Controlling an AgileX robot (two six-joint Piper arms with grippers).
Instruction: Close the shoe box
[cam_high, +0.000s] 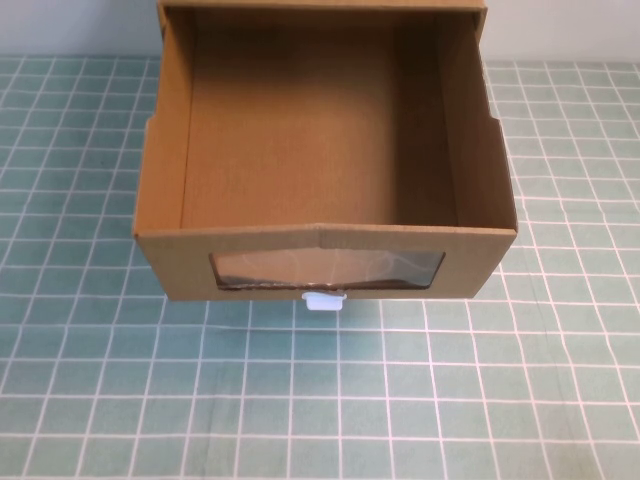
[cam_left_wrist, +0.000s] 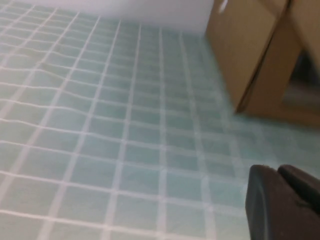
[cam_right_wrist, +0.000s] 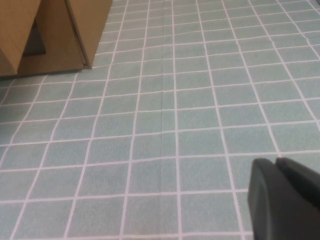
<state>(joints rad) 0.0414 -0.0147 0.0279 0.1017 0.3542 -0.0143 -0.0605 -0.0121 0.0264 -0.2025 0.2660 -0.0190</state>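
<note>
The shoe box (cam_high: 325, 150) is a brown cardboard drawer, pulled out toward me and empty inside. Its front has a wide clear window (cam_high: 326, 270) with a small white pull tab (cam_high: 325, 301) below it. Neither arm shows in the high view. My left gripper (cam_left_wrist: 276, 172) is shut and empty, well above the cloth, with the box's corner (cam_left_wrist: 250, 60) ahead of it. My right gripper (cam_right_wrist: 276, 164) is shut and empty, well above the cloth, with the box's other corner (cam_right_wrist: 75, 30) ahead of it.
The table is covered by a teal cloth with a white grid (cam_high: 400, 400). A pale wall runs behind the box at the far edge (cam_high: 560, 30). Open cloth lies in front of the box and on both sides.
</note>
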